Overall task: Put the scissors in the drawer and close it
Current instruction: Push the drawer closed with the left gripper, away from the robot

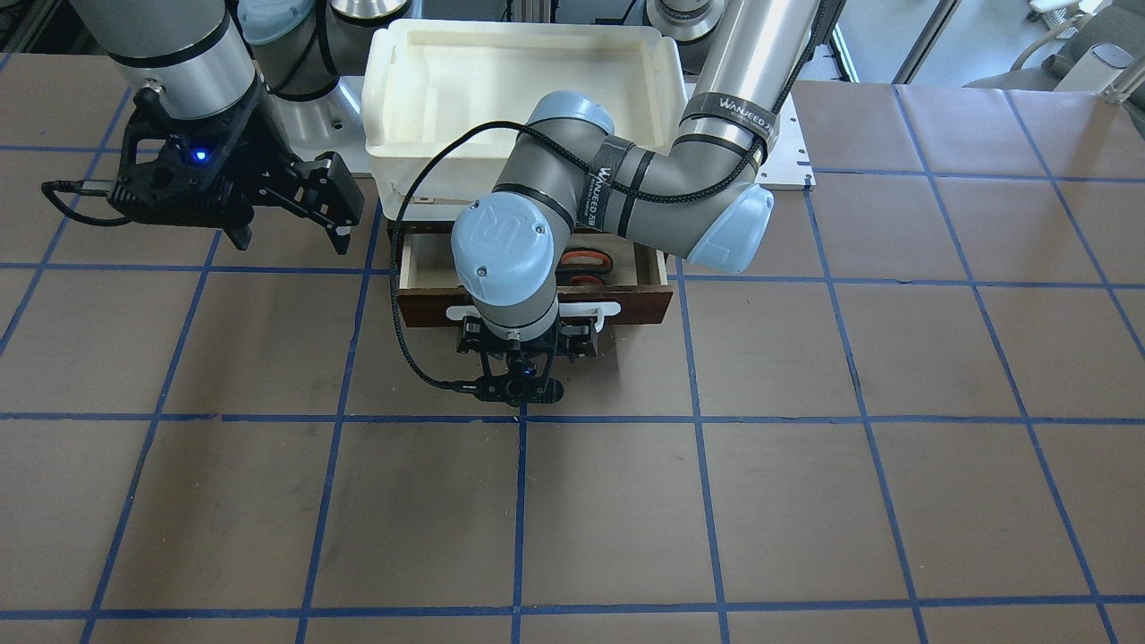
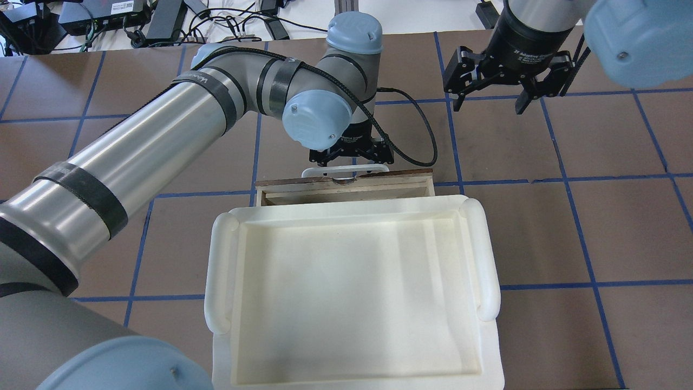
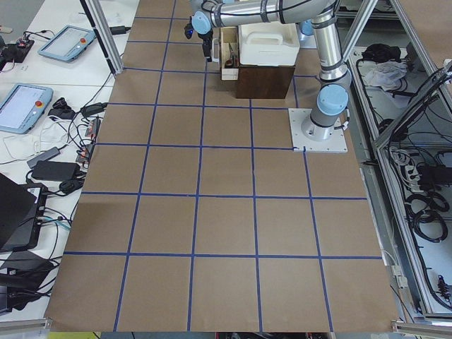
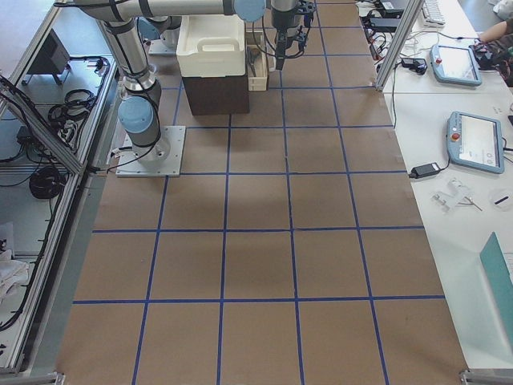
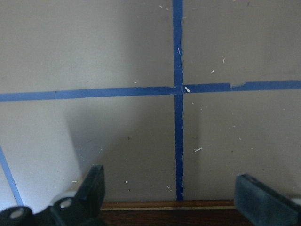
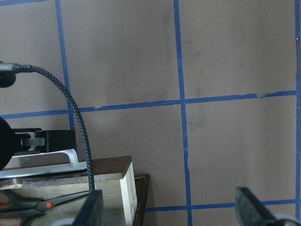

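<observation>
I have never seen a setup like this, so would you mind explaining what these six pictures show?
These are two robot arms at a table marked with blue tape. Four pictures come from fixed cameras: one facing the robot, one behind it looking down, and one at each end of the table. The last two come from cameras on the wrists. A dark cabinet stands on the table, with a white tray on top and a drawer pulled partly out. A pair of scissors lies inside the drawer. The left arm reaches over the tray, its jaws open and pointing down by the drawer's white handle. The right arm hangs off to the side, jaws open too. Neither holds anything.
</observation>
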Robot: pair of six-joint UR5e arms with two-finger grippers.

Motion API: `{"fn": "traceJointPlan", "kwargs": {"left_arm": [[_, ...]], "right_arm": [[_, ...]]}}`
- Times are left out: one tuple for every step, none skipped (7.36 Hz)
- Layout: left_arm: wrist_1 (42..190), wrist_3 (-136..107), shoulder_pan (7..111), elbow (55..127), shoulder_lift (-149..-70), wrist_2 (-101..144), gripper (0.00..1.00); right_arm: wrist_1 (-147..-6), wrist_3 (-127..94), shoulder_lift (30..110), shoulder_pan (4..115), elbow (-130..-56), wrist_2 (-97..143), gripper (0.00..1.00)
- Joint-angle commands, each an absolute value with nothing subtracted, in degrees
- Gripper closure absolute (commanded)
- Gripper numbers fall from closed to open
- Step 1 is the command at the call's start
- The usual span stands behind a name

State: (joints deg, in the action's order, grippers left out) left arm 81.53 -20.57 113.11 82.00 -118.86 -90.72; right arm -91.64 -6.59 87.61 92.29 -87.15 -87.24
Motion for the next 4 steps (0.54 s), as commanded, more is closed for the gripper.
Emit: {"fn": "traceJointPlan", "kwargs": {"left_arm": [[86.20, -20.65, 113.12, 82.44, -117.17, -89.31, 0.00], [88.05, -20.65, 113.12, 82.53, -116.72, -87.82, 0.00], [91.11, -20.65, 113.12, 82.53, -116.20, -87.54, 0.00], [93.84, -20.74, 113.12, 82.53, -115.76, -87.54, 0.00]], "right_arm": [[-91.85, -6.59, 87.54, 92.37, -87.19, -87.10, 0.00], [-91.93, -6.50, 87.54, 92.29, -87.19, -87.10, 0.00], [-92.02, -6.50, 87.54, 92.29, -87.19, -87.19, 0.00], [-91.93, -6.50, 87.54, 92.37, -87.19, -87.01, 0.00]]}}
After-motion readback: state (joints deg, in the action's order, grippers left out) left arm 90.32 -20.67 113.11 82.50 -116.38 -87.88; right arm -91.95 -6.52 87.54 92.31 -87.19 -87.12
